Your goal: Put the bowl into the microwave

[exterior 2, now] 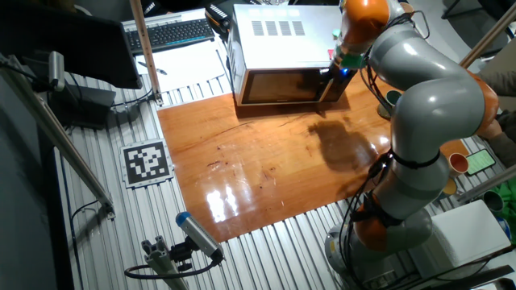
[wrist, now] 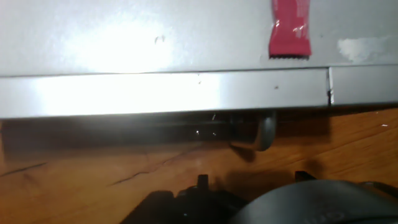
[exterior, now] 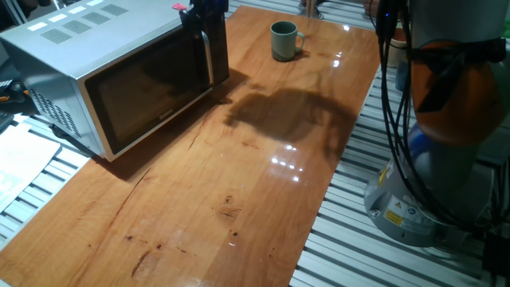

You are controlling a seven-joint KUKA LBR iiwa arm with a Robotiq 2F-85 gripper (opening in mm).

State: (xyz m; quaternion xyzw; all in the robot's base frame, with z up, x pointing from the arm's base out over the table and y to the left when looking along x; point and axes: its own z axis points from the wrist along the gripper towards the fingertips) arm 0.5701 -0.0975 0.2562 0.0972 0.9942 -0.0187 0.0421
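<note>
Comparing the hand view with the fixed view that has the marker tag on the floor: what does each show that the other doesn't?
Only the hand view shows, close up, the small red packet on the microwave's top and the handle's upper end above the wood.

Only the fixed view shows the arm, the gripper at the door's handle side, the keyboard, the marker tag and the whole shut door. The bowl is not clearly visible there.

Both show the microwave and the wooden table.
</note>
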